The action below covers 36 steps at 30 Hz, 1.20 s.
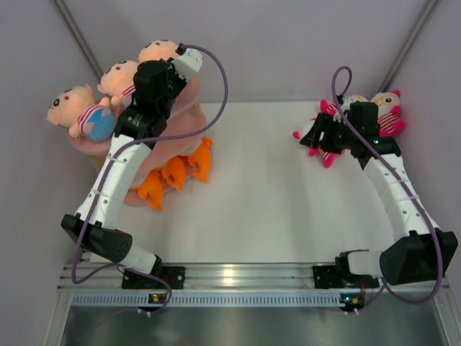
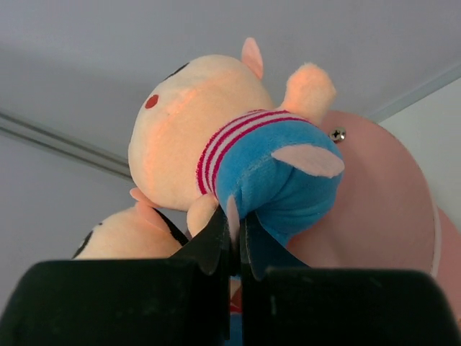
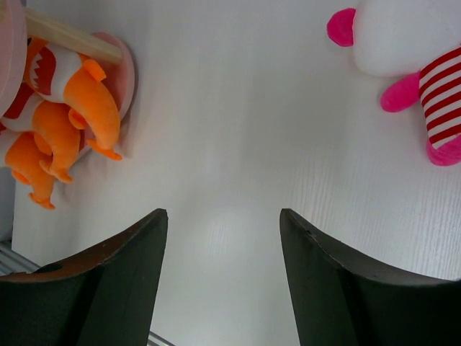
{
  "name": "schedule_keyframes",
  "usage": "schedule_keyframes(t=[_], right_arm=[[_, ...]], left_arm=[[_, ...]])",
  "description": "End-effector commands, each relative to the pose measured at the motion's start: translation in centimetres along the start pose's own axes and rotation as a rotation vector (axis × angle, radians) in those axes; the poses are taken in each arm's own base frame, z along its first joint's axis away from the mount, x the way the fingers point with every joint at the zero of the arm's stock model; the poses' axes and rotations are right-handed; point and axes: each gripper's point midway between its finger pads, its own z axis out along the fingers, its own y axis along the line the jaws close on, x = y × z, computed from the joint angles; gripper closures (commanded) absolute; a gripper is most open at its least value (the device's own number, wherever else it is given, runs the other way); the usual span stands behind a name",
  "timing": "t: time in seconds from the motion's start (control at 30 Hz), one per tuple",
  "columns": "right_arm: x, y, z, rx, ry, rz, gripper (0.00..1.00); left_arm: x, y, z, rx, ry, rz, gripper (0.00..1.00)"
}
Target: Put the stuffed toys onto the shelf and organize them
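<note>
Three peach-headed boy dolls lie on the top board of the pink shelf [image 1: 189, 101]: one at the left end [image 1: 79, 115], one in the middle [image 1: 119, 78], one at the back end [image 1: 160, 50]. My left gripper [image 1: 148, 78] is over that board. In the left wrist view it [image 2: 236, 216] is shut on a thin foot flap of the boy doll [image 2: 216, 144] in blue pants; another doll's head [image 2: 119, 234] shows lower left. The white pink-eared dolls [image 1: 385, 109] lie at the back right. My right gripper [image 1: 308, 137] is open and empty [image 3: 223, 216] beside one of them [image 3: 410, 43].
Several orange plush animals [image 1: 173, 173] lie on the shelf's bottom board and also show in the right wrist view [image 3: 72, 101]. The grey back wall stands close behind the shelf. White tabletop [image 1: 259, 187] lies between the shelf and the white dolls.
</note>
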Motion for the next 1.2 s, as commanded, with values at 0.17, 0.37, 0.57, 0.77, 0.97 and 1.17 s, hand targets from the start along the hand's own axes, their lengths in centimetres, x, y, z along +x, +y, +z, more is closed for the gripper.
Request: schedule_keyframes(t=[0.17,0.37,0.57,0.77,0.97,1.17], right_arm=[[-0.5,0.3,-0.4,-0.01,-0.043,-0.016,0.37],[-0.5,0.4,-0.2,-0.016,-0.035,-0.014,0.36],[-0.2,0.1,0.1,-0.011,-0.026,-0.007,0.35],[-0.2,0.2,0.2,-0.016,-0.024,-0.002,0.36],[-0.1,0.0,0.2,-0.004,-0.019,-0.01,0.31],[0.4,-1.9,1.2,0.068,-0.007,0.005,0.2]], left_arm=[[0.3,1.4,-1.7,-0.014,-0.062,-0.09,1.0],[0.5,1.3,-2.9,-0.002,-0.072,-0.111,1.0],[-0.3,1.1,-4.3,0.044,-0.102,-0.14,1.0],[0.4,-0.2,-4.3,0.089,-0.088,-0.147,1.0],[0.7,-0.5,-4.2,0.095,-0.079,-0.147,0.82],[0.3,0.3,-5.4,0.079,-0.093,-0.165,0.39]])
